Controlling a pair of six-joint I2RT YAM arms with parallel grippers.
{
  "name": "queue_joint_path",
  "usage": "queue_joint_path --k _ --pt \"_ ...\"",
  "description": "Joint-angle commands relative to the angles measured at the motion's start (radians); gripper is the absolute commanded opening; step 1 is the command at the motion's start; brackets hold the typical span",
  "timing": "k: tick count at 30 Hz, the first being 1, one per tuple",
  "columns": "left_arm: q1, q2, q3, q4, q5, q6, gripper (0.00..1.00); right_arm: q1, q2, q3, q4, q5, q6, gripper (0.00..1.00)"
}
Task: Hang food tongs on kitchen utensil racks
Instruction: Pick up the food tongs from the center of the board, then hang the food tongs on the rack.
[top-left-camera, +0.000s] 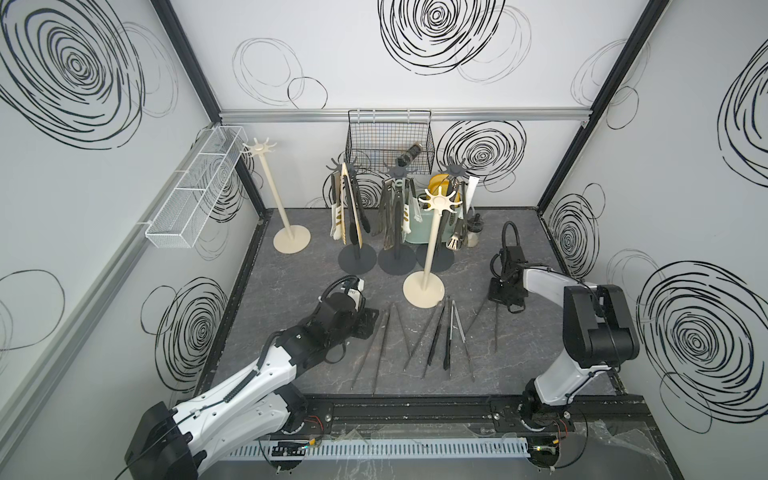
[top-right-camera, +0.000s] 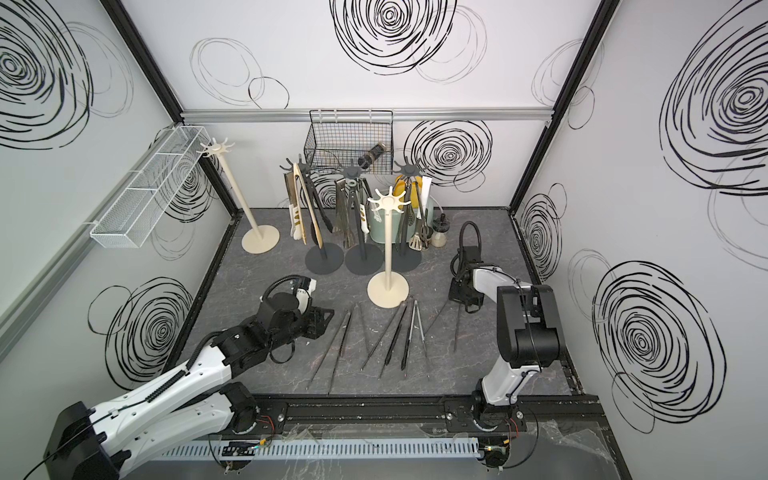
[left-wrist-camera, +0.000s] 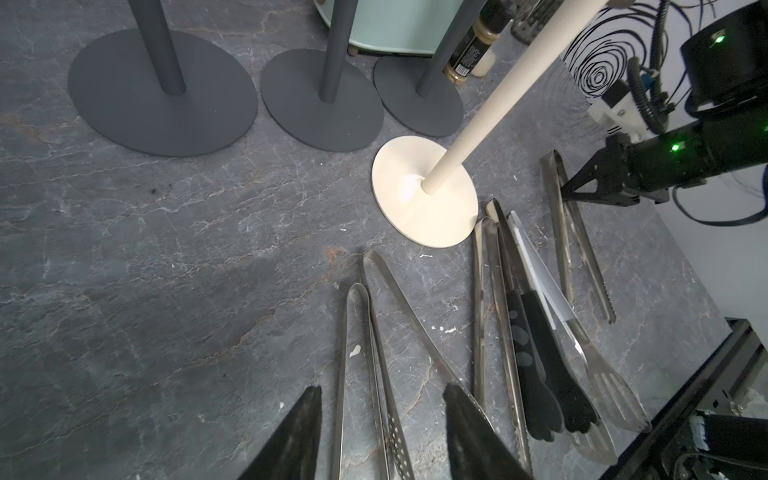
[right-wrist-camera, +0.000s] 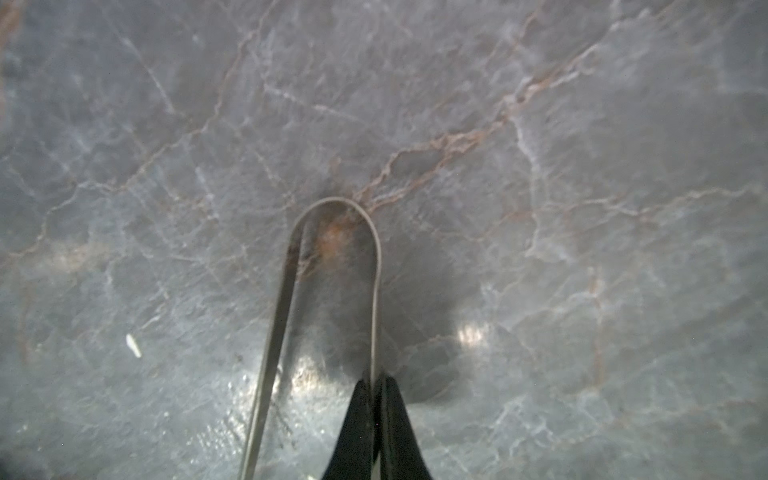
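Several food tongs (top-left-camera: 432, 336) lie fanned out on the grey table in front of a cream kitchen utensil rack (top-left-camera: 432, 249). More tongs (top-left-camera: 347, 208) hang from three dark grey racks (top-left-camera: 353, 262) behind it. A second cream rack (top-left-camera: 274, 187) stands bare at the back left. My right gripper (right-wrist-camera: 376, 378) (top-left-camera: 513, 308) is shut on one thin arm of steel tongs (right-wrist-camera: 336, 200) near their looped end; these are the rightmost pair (left-wrist-camera: 550, 160). My left gripper (left-wrist-camera: 382, 388) (top-left-camera: 372, 320) is open well above the leftmost steel tongs (left-wrist-camera: 340, 395), its fingers not yet around them.
A black wire basket (top-left-camera: 390, 137) holding a jar hangs on the back wall. A white mesh basket (top-left-camera: 195, 187) hangs on the left wall. A mint container (top-left-camera: 415, 232) and small jars (top-left-camera: 473, 226) stand behind the racks. Walls close in on three sides.
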Motion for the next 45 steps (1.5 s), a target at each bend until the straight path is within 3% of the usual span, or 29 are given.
queue_joint_path --k 1,14,27,34,40,45 --pt "0.012 0.021 -0.009 -0.024 0.008 -0.022 0.51 -0.031 0.073 -0.015 -0.005 0.023 -0.026 0.03" --pt "0.017 0.217 0.015 -0.062 0.051 0.004 0.50 -0.070 -0.045 0.022 0.004 -0.049 -0.053 0.00" --pt "-0.083 0.367 0.050 -0.102 0.007 0.001 0.51 -0.055 -0.287 0.123 -0.056 -0.136 -0.089 0.00" --pt "-0.092 0.384 0.049 -0.102 -0.023 -0.008 0.50 0.031 -0.468 0.213 -0.045 -0.191 -0.176 0.00" --pt "-0.094 0.363 0.036 -0.078 -0.033 -0.003 0.50 0.103 -0.680 0.212 0.097 -0.265 -0.293 0.00" --pt "-0.092 0.321 0.020 -0.035 -0.039 0.004 0.50 0.172 -0.749 0.223 0.183 -0.376 -0.419 0.00"
